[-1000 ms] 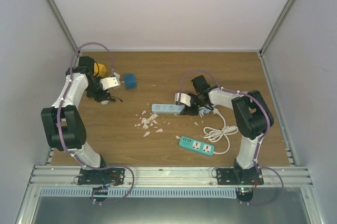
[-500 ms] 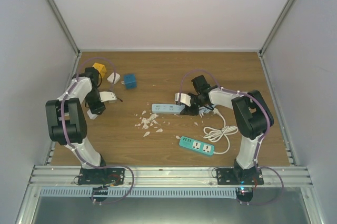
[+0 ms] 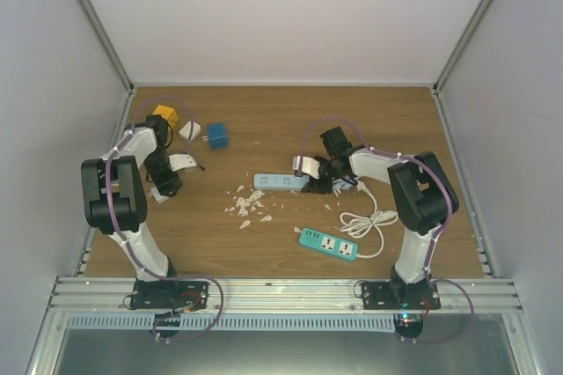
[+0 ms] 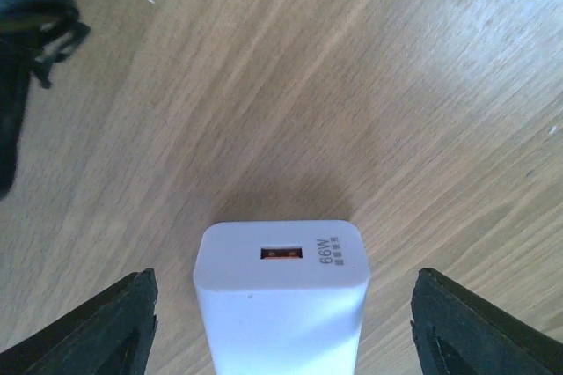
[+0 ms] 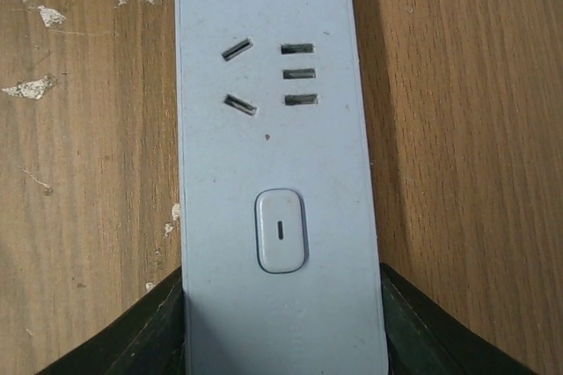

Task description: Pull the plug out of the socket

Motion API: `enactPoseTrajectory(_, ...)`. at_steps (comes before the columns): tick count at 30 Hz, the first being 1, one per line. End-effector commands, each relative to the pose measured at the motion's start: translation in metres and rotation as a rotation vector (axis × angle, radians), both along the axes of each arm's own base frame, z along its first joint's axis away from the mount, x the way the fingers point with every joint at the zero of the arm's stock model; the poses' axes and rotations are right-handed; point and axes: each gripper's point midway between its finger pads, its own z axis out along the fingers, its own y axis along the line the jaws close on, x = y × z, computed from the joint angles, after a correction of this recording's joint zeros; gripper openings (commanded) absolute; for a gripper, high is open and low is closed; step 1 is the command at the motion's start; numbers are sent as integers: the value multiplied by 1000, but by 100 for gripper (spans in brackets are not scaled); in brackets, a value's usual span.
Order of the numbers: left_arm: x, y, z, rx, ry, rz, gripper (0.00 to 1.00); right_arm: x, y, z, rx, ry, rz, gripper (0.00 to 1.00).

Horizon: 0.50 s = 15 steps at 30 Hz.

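Left fingers are spread wide; the white charger is seen between them, touched by neither, well apart from the strip. Right fingers are clamped on both sides of the pale blue power strip at mid-desk. Its visible sockets are empty, but the white plug is still in the strip's end by the right gripper, so the pull is not yet done. White scraps, green power strip, white cable, blue adapter and yellow adapter are noted nearby; nothing is seen blocking.
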Motion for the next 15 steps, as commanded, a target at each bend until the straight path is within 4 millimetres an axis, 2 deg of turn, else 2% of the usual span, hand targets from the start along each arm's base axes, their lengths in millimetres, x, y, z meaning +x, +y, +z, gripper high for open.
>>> enactPoseTrajectory(1, 7, -16, 12, -84, -8, 22, 81, -13, -29, -18, -116, 63, -38, 53)
enactPoseTrajectory(5, 12, -51, 39, -250, -54, -37, 83, -12, -30, -10, -114, 63, -36, 59)
enactPoseTrajectory(8, 8, -81, 61, -369, -95, -111, 83, -10, -36, -6, -124, 59, -38, 59)
enactPoseTrajectory(15, 12, -121, 89, -531, -205, -179, 79, -3, -63, -6, -157, 58, -65, 29)
